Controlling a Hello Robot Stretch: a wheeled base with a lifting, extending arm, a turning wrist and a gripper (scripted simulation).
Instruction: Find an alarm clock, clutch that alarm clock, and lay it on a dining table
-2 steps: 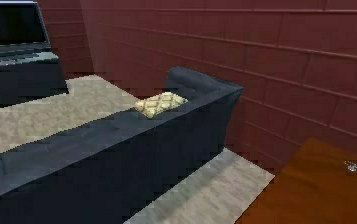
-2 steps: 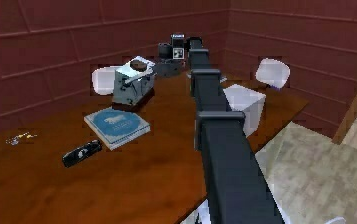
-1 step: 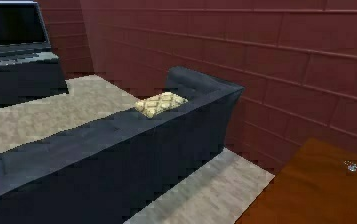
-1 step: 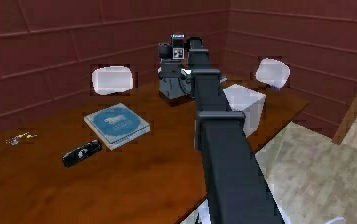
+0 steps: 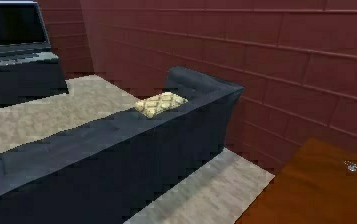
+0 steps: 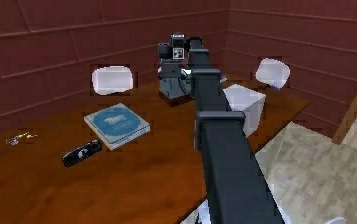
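Pincer [image 6: 170,80] toward the table's [image 6: 46,170] far edge
Its spread, and whether it holds anything, cannot be told.

Both views are rather dim; light is soft and even, w/ only faint shadows. Back of the dark blue fabric sofa [image 5: 136,165] is in shade. Brown wooden dining table [image 6: 56,185] has weak sheen; white chair backs [image 6: 113,78] are brightest.
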